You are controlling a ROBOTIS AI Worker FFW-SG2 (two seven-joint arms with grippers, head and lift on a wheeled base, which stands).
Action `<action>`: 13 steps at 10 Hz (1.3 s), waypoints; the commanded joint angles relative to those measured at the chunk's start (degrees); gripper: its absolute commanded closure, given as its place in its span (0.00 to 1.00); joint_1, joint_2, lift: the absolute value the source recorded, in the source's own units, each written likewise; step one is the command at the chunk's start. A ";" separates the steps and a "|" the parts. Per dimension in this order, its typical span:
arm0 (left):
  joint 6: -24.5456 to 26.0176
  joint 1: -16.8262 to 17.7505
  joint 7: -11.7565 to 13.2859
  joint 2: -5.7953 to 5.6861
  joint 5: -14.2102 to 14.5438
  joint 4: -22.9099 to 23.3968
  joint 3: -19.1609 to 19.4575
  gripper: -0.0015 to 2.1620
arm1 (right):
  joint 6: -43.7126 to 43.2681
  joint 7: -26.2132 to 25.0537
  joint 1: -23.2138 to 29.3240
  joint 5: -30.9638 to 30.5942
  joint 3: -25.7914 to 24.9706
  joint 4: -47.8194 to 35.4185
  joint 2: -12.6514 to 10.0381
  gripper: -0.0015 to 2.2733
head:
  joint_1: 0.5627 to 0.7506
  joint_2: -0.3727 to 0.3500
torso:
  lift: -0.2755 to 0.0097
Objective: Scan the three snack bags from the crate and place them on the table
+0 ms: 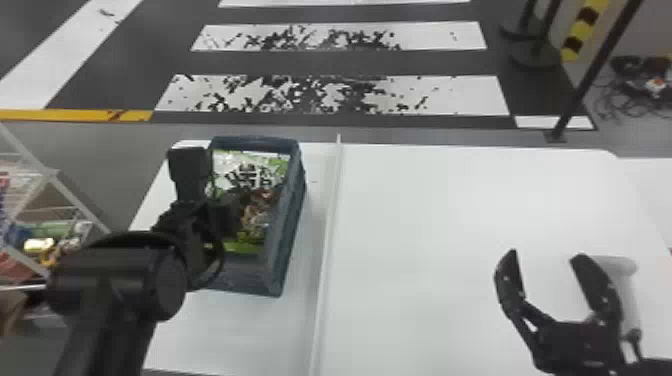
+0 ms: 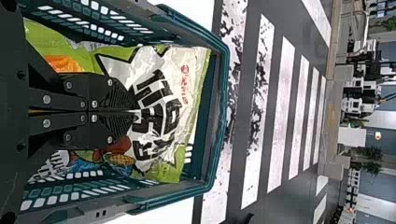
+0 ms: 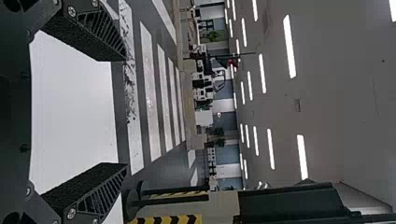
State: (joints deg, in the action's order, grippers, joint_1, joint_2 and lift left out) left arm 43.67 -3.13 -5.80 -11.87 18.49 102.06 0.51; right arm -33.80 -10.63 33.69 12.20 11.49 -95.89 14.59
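Head view | left claw (image 1: 229, 215) | partly hides snack bags (image 1: 257, 172) in crate (image 1: 289, 235)

And there's your crate (image 1: 286, 225), dark blue-green with slotted walls, standing upright on the left part of the white table (image 1: 475, 215)! Inside it you've got a glossy snack bag (image 2: 189, 86), white with green edges and bold black lettering, lying face up, its foil creased. Green, orange, red and blue packaging crowds in around it (where one bag ends and another starts, you can't tell).
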 commanded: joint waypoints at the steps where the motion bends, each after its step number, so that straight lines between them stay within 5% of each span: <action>1: -0.11 -0.30 -0.62 0.00 -0.47 0.95 -0.34 0.87 | -1.22 0.00 0.50 0.02 -0.15 0.00 0.00 0.06 | 0.70 0.60 | 0.84; 4: 0.06 -1.97 -2.82 -0.09 -2.23 4.11 -0.16 0.87 | -1.57 0.00 0.85 0.45 -0.59 0.09 0.00 0.06 | 0.70 0.60 | 0.84; 10: -1.69 -3.64 -3.08 0.09 -1.96 8.86 0.36 0.87 | -6.14 0.00 2.78 0.72 -2.09 -0.17 0.00 0.06 | 0.70 0.59 | 0.84; 13: -4.51 -7.16 -3.52 0.09 -1.96 14.39 0.54 0.87 | -6.14 0.00 3.22 0.72 -2.18 -0.79 0.00 0.06 | 0.70 0.57 | 0.84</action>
State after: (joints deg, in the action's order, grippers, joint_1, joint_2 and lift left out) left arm 39.20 -9.54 -9.44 -11.78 16.52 115.18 0.95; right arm -39.93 -10.60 36.81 12.92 9.32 -96.57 14.59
